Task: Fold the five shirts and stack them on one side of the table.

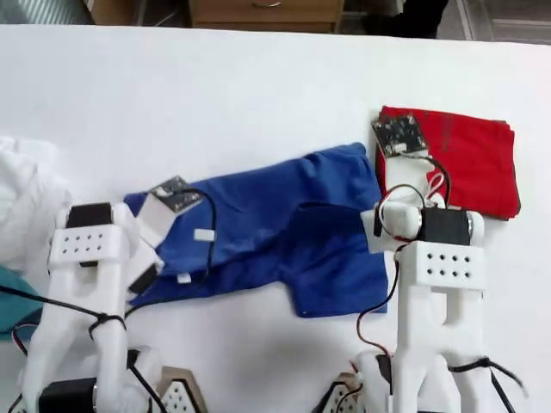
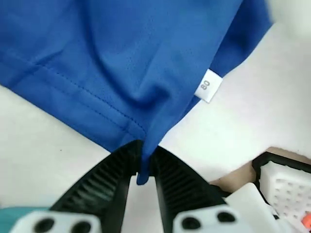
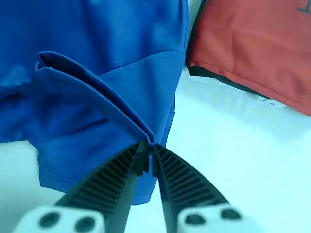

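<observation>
The left gripper (image 2: 144, 162) and right gripper (image 3: 148, 151) each clamp an edge of the blue shirt (image 1: 284, 225). Lift both evenly, carrying the cloth taut toward 12 o'clock.

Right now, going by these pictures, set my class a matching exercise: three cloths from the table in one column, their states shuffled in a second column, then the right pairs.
Column A
1. blue shirt
2. red shirt
3. white cloth

Column B
a. folded flat, lying beside the blue shirt
b. bunched up, not folded, in neither gripper
c. pinched by the left gripper and the right gripper

Pairs: 1-c, 2-a, 3-b
</observation>
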### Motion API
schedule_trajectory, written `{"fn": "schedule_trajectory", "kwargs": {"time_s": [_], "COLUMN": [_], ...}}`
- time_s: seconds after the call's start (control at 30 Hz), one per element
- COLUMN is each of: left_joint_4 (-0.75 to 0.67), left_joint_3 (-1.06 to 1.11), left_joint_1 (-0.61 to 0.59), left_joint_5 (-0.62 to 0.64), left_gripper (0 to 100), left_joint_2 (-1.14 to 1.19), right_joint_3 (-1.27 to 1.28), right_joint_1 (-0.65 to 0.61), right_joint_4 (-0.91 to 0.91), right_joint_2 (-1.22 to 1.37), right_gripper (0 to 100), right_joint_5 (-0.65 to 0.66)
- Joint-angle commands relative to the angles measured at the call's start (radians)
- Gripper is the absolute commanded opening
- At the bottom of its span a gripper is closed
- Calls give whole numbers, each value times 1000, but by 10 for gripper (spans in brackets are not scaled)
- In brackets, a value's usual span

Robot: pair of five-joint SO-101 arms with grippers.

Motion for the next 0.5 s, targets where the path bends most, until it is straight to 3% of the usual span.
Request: {"fn": "schedule_trajectory", "kwargs": {"time_s": [0.0, 0.2, 0.47], "left_joint_4": [17, 101, 46], "left_joint_3": [-27, -120, -18], "left_joint_1": [-9, -54, -64], "left_joint_5": [-3, -8, -35], "left_gripper": [26, 26, 26], "left_joint_2": [-34, -34, -32], "right_joint_3": [-8, -60, 18], "right_joint_1": [8, 1, 7], "right_joint_4": [10, 61, 108], "right_joint_2": [-39, -122, -216], "right_gripper": [20, 20, 20], "right_joint_5": [6, 6, 55]}}
